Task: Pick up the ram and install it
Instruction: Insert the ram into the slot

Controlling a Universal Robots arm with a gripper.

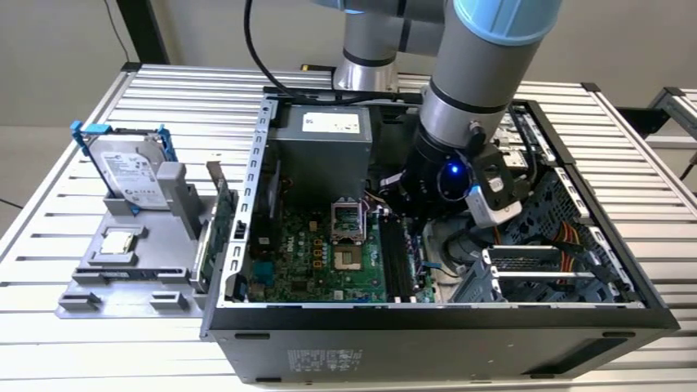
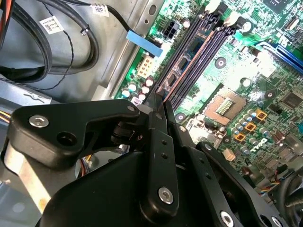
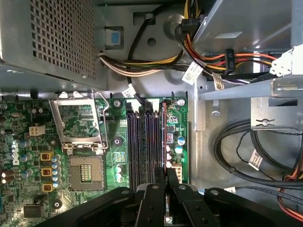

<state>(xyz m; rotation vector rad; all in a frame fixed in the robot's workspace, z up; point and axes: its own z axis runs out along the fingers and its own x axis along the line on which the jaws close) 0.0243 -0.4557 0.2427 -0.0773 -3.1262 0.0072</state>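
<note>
Your end effector [image 3: 163,182] pinched the ram [image 3: 164,137] edge-on over the outermost slot [image 3: 160,142], lining it up for seating.

My exterior view looks down from above on the open computer case [image 1: 436,318] on the desk [image 1: 65,343]. Both wrist views sit close inside it, sharing the motherboard slots [image 3: 144,146] and fingers [image 3: 176,182].

The DELL logo on the motherboard can be read for certain. White labels with small print sit on the hard drive [image 1: 136,175], the power supply [image 1: 330,122], the case front [image 1: 326,358] and, apparently, cable tags [image 3: 191,73].
</note>
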